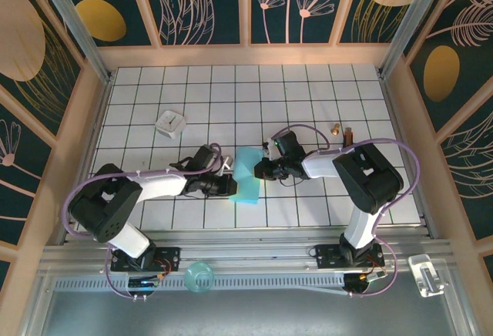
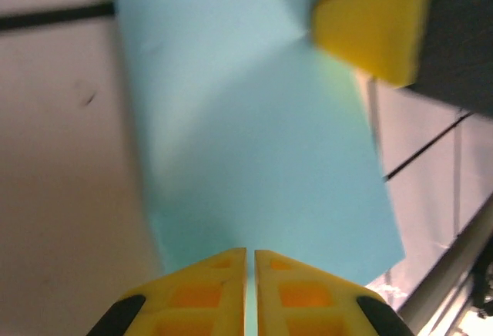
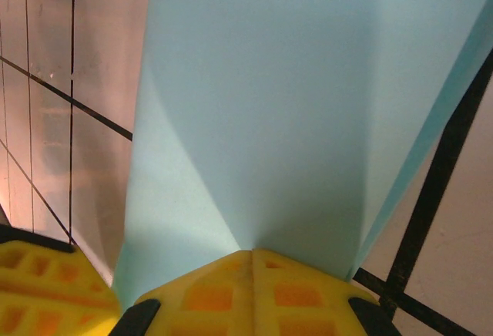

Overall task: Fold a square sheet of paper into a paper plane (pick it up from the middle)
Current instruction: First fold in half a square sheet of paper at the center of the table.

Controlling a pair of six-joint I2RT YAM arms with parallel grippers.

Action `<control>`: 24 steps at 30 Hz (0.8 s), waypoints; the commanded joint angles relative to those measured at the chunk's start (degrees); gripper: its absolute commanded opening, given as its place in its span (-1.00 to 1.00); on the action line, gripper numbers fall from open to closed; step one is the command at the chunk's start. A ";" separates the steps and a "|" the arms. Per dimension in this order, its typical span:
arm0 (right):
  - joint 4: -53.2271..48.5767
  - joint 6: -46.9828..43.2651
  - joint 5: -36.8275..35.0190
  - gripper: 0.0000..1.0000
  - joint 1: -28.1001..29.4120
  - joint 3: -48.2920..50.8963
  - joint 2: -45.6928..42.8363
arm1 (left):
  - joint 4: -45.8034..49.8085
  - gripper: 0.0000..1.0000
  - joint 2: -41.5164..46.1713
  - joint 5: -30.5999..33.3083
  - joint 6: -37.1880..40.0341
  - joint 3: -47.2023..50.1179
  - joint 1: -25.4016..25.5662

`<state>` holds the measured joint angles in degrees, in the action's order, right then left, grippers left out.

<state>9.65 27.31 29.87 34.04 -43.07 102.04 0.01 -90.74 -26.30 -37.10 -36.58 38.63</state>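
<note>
The light-blue square sheet of paper point(image 1: 248, 176) lies on the middle of the tiled table, bent and creased into a narrow shape. My left gripper point(image 1: 231, 185) is slightly open just above its near left edge. In the left wrist view the yellow jaws point(image 2: 250, 251) are closed to a thin slit with the sheet point(image 2: 254, 159) lying beneath and beyond them. My right gripper point(image 1: 260, 169) holds the far right side. In the right wrist view its jaws point(image 3: 251, 253) are pressed together on the sheet point(image 3: 293, 105), and creases fan out from the tips. No paper plane shape is visible.
A small white square block point(image 1: 170, 122) lies at the back left. Two small brown items point(image 1: 342, 130) sit at the back right. A teal cup point(image 1: 198, 277) and a clear piece point(image 1: 428, 274) rest on the near rail. Wooden walls point(image 1: 100, 97) enclose the table.
</note>
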 commanded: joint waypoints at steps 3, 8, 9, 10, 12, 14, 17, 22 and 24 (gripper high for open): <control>-12.43 -2.06 -13.43 -1.00 -1.79 4.39 4.76 | 8.02 -0.77 0.33 4.40 3.36 1.66 -1.04; -12.27 -2.09 -13.52 -1.00 -1.87 4.81 4.50 | 8.94 -0.77 5.93 3.83 3.30 1.66 -1.12; -12.21 -2.04 -13.43 -1.00 -1.87 4.84 4.51 | 7.46 -0.77 6.75 2.36 2.40 1.79 -0.55; -12.29 -1.93 -13.43 -1.00 -1.87 4.84 4.49 | 5.88 -0.76 7.14 1.20 1.62 1.70 0.24; -12.24 -1.91 -13.35 -1.00 -1.87 4.84 4.35 | 3.55 -0.74 6.59 -1.27 0.28 1.50 1.38; -12.26 -1.91 -13.43 -1.00 -1.88 4.73 4.46 | 1.94 -0.73 5.43 -2.51 -0.61 1.82 1.60; -12.35 -2.00 -13.43 -1.00 -1.87 4.66 4.65 | 3.77 -0.72 3.41 -1.65 0.94 1.86 1.61; -12.51 -1.91 -13.61 -1.00 -1.88 4.84 4.38 | 9.29 -0.75 1.84 4.99 2.67 2.16 0.80; -12.46 -1.87 -13.61 -1.00 -1.87 4.92 4.23 | 10.05 -0.77 1.94 6.57 3.07 2.70 0.49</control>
<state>10.28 27.31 29.67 34.06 -42.59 101.82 5.19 -88.27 -24.01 -35.46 -35.03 39.75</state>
